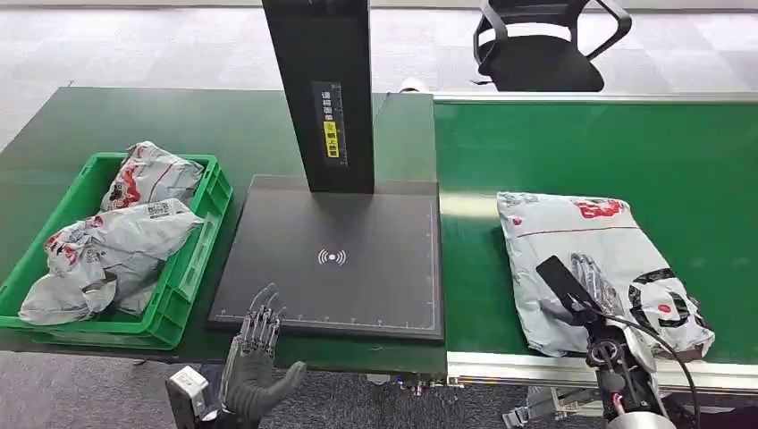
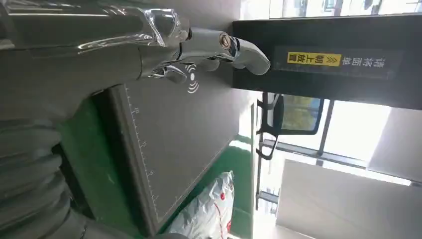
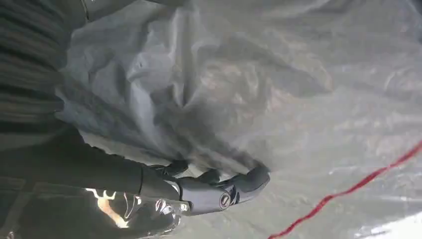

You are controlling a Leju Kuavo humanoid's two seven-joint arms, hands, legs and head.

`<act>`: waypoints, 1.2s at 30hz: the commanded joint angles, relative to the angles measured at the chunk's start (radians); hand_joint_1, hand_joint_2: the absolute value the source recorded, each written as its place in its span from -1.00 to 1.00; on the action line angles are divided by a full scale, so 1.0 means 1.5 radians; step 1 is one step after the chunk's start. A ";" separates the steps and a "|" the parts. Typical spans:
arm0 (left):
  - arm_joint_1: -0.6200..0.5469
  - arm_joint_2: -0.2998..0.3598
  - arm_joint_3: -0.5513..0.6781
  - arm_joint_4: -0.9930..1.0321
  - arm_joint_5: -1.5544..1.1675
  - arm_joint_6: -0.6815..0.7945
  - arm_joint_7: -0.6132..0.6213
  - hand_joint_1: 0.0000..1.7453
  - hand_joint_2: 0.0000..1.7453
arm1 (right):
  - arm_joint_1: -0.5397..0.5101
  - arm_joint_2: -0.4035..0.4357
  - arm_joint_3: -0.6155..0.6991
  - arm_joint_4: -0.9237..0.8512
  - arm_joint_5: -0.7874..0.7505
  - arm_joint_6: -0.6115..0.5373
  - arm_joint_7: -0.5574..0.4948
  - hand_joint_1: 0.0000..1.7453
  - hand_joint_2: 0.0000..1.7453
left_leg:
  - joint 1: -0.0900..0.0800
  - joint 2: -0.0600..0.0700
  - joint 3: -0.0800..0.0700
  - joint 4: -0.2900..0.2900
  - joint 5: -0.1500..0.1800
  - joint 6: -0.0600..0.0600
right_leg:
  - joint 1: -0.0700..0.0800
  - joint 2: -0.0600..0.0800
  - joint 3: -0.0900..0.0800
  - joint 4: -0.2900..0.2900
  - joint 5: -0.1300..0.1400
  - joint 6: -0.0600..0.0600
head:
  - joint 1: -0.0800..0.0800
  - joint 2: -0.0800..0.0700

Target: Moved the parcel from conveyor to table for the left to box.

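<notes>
1. One grey parcel [image 1: 597, 266] lying on the green conveyor belt [image 1: 626, 152].
2. Three grey parcels [image 1: 116, 241] heaped in one green crate [image 1: 183, 277].
3. One black scanning platform [image 1: 331, 259], with one upright black post [image 1: 322, 89].
4. One black office chair [image 1: 536, 45] beyond the belt.
5. Two robot hands: left hand [image 1: 255, 362], right hand [image 1: 585, 290].

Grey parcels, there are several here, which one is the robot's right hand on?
The large flat parcel lying alone on the green conveyor, under the right hand. The others are piled in the green crate.
</notes>
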 commanded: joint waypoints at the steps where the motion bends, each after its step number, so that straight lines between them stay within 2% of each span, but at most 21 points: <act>1: -0.031 0.026 -0.008 0.067 0.003 0.000 -0.008 -1.00 1.00 | -0.051 -0.041 -0.031 0.154 0.007 0.033 -0.003 -1.00 1.00 | 0.000 0.000 0.002 -0.001 0.000 0.000 | 0.000 -0.001 0.003 -0.002 0.000 0.000 | 0.000 0.000; 9: -0.032 0.027 -0.009 0.079 0.006 -0.004 -0.010 -1.00 1.00 | -0.047 -0.026 -0.010 0.162 0.026 0.041 0.011 -1.00 1.00 | 0.000 0.000 0.002 -0.001 0.000 0.000 | 0.000 -0.001 0.002 -0.001 0.000 0.000 | 0.000 0.000; 10: -0.034 0.026 -0.009 0.082 0.006 -0.004 -0.011 -1.00 1.00 | -0.046 -0.023 -0.011 0.159 0.024 0.037 0.003 -0.16 1.00 | 0.001 0.000 0.002 -0.001 0.000 0.000 | 0.001 -0.002 0.003 -0.002 0.000 0.000 | 0.000 0.000; 11: -0.034 0.026 -0.008 0.081 0.007 -0.004 -0.011 -1.00 1.00 | -0.047 -0.022 -0.010 0.159 0.025 0.036 0.003 0.82 1.00 | 0.000 0.000 0.003 -0.001 0.000 0.000 | 0.001 -0.002 0.004 -0.002 0.000 0.000 | 0.000 0.000; 12: -0.034 0.026 -0.008 0.081 0.008 -0.002 -0.011 -1.00 1.00 | -0.050 -0.019 -0.012 0.157 0.022 0.028 -0.007 0.98 1.00 | 0.000 0.000 0.003 -0.001 0.000 0.000 | 0.001 -0.002 0.004 -0.002 0.000 0.000 | 0.000 0.000; 21: -0.030 0.025 -0.006 0.080 0.009 0.000 -0.012 -1.00 1.00 | -0.062 -0.011 -0.025 0.151 0.008 0.013 -0.021 1.00 1.00 | 0.000 0.001 0.005 -0.001 0.000 0.000 | 0.001 -0.001 0.005 -0.001 0.000 0.000 | 0.000 0.000; 24: -0.020 0.023 -0.008 0.068 0.007 0.003 -0.015 -1.00 1.00 | -0.081 0.006 -0.058 0.137 -0.033 -0.025 -0.069 0.96 1.00 | 0.000 0.001 0.005 0.000 0.000 0.000 | 0.001 0.000 0.005 -0.001 0.000 0.000 | 0.000 0.000; 25: -0.017 0.021 -0.007 0.066 0.006 0.005 -0.015 -1.00 1.00 | -0.088 0.013 -0.078 0.128 -0.055 -0.039 -0.088 0.82 1.00 | 0.000 0.002 0.005 -0.001 0.000 0.000 | 0.001 0.001 0.005 -0.001 0.000 0.000 | 0.000 0.000; 26: -0.015 0.020 -0.006 0.065 0.005 0.007 -0.015 -1.00 1.00 | -0.092 0.018 -0.096 0.116 -0.077 -0.057 -0.112 0.98 1.00 | 0.000 0.003 0.005 -0.001 0.000 0.000 | 0.001 0.001 0.005 -0.001 0.000 0.000 | 0.000 0.000; 29: -0.012 0.016 -0.005 0.067 0.002 0.012 -0.019 -1.00 1.00 | -0.096 0.035 -0.150 0.077 -0.145 -0.094 -0.188 1.00 1.00 | 0.000 0.003 0.004 0.000 0.000 0.000 | 0.000 0.002 0.003 0.000 0.000 0.000 | 0.000 0.000; 30: -0.010 0.012 -0.008 0.067 0.000 0.019 -0.023 -1.00 1.00 | -0.083 0.057 -0.191 0.017 -0.218 -0.122 -0.267 1.00 1.00 | 0.000 0.003 0.003 0.000 0.000 0.000 | 0.000 0.002 0.003 0.000 0.000 0.000 | 0.000 0.000; 31: -0.010 0.010 -0.011 0.066 0.000 0.026 -0.024 -1.00 1.00 | -0.071 0.077 -0.222 -0.036 -0.281 -0.133 -0.316 1.00 1.00 | 0.000 0.002 0.003 0.000 0.000 0.000 | 0.000 0.001 0.003 0.000 0.000 0.000 | 0.000 0.000; 33: -0.011 0.006 -0.019 0.065 0.001 0.042 -0.022 -1.00 1.00 | 0.021 0.132 -0.195 -0.300 -0.454 -0.113 -0.316 1.00 1.00 | 0.000 0.003 0.002 0.000 0.000 0.000 | 0.000 0.001 0.002 0.000 0.000 0.000 | 0.000 0.000; 36: 0.000 0.006 -0.021 0.049 0.006 0.047 -0.023 -1.00 1.00 | 0.106 0.164 -0.110 -0.502 -0.536 -0.111 -0.316 1.00 1.00 | 0.000 0.001 0.002 0.000 0.000 0.000 | 0.000 0.000 0.003 0.000 -0.001 -0.001 | 0.000 0.000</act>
